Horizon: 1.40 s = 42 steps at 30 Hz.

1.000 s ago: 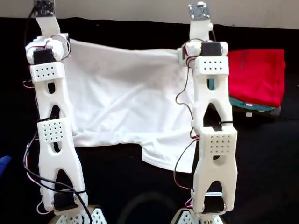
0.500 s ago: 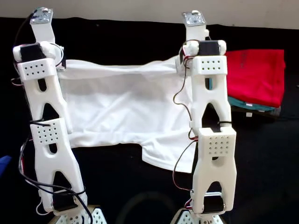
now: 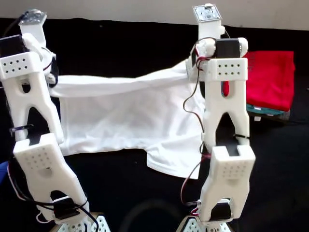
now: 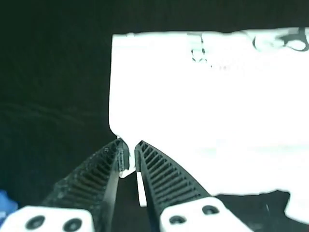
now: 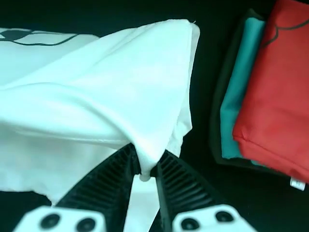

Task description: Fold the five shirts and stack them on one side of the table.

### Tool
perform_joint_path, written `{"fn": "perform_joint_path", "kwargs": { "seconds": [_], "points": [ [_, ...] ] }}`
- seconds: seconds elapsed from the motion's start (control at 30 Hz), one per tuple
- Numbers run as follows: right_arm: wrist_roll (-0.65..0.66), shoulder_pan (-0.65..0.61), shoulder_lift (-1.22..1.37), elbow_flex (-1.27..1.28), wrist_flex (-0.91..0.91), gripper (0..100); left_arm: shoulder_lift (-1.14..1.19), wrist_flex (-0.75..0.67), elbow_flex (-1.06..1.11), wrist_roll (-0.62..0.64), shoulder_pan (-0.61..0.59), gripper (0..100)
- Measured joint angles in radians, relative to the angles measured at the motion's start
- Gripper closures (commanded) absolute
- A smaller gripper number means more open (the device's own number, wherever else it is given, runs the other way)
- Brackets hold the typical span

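Observation:
A white shirt (image 3: pixel 125 116) lies spread on the black table, its far edge lifted and pulled taut between both arms. My left gripper (image 4: pixel 129 157) is shut on the shirt's (image 4: pixel 207 96) far left corner; in the high view that arm (image 3: pixel 29 63) stands at the left. My right gripper (image 5: pixel 145 169) is shut on a bunched fold of the white shirt (image 5: pixel 111 92) at its far right corner, by the right arm (image 3: pixel 219 72). A folded stack with a red shirt (image 3: pixel 270 79) on top and a teal shirt (image 5: pixel 239 87) beneath lies at the table's right side.
The black table (image 3: pixel 120 198) shows bare cloth in front of the shirt and along the far edge (image 3: pixel 120 34). A blue object (image 3: pixel 4 169) peeks in at the left edge. The arms' bases stand at the near edge.
Both arms have raised and drawn the shirt's far edge toward the near side. That edge now hangs as a taut band over the shirt's body. The left arm swung further left.

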Motion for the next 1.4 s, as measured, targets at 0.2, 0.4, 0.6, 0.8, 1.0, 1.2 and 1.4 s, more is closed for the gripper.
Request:
{"fn": "perform_joint_path", "kwargs": {
  "seconds": [0.2,0.4,0.6,0.8,1.0,1.2,1.4],
  "points": [
    [0.000,0.000,-0.258,0.399,0.000,99.2,-0.219,-0.002,0.354,-0.009,0.000,99],
    [0.009,0.000,-0.450,0.753,-0.064,99.2,-0.347,-0.069,0.628,-0.035,0.000,99],
    [0.052,0.000,-0.611,1.057,-0.181,99.2,-0.404,-0.215,0.893,-0.035,0.000,99],
    [0.057,0.000,-0.683,1.301,-0.311,99.2,-0.410,-0.370,1.059,-0.035,-0.002,99],
    [0.057,0.000,-0.687,1.390,-0.333,99.2,-0.410,-0.494,1.151,-0.035,-0.002,99],
    [0.057,0.000,-0.689,1.473,-0.384,99.2,-0.410,-0.575,1.220,-0.035,-0.002,99],
    [0.057,0.000,-0.689,1.585,-0.482,99.2,-0.410,-0.609,1.241,-0.035,-0.002,99]
  ]
}}
